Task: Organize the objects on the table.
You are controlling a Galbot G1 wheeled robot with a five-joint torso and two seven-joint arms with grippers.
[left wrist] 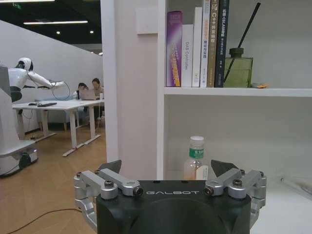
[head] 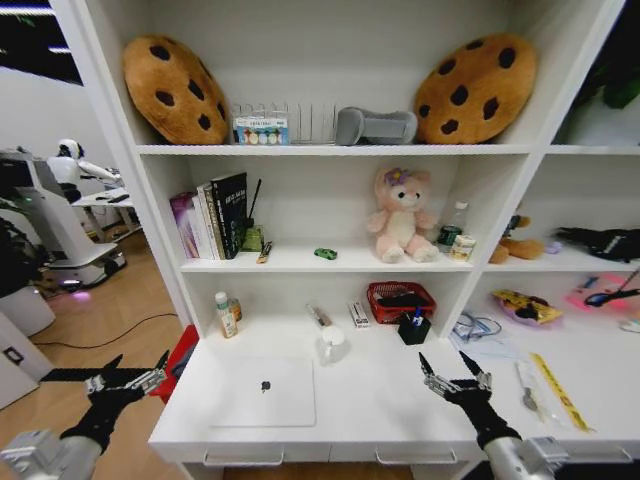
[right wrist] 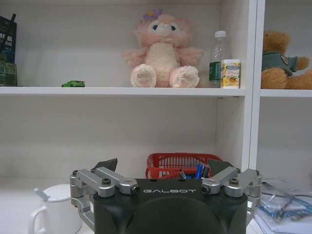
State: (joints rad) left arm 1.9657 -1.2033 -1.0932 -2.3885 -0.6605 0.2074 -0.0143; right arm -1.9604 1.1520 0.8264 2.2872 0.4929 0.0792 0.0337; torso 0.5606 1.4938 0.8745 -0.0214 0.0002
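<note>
A: Head view?
B: Showing laptop (head: 265, 391) lying shut on table (head: 385, 405), between the arms. Left gripper (head: 127, 377) hovering off the table's left edge, right gripper (head: 455, 378) hanging over the top; both spread wide, holding nothing. Probably best gripping the laptop by an edge, keeping it level.

A: Left wrist view?
B: Facing bottle (left wrist: 196, 159) standing upright by the shelf post, well apart from the open fingers (left wrist: 111, 168).

A: Right wrist view?
B: Looking at basket (right wrist: 179, 165) and mug (right wrist: 54, 210), jaws gaping, empty.

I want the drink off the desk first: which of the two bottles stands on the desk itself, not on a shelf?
The orange-filled bottle with the white cap, at the desk's back left corner. The other, green-labelled bottle stands on the shelf beside the pink plush.
</note>
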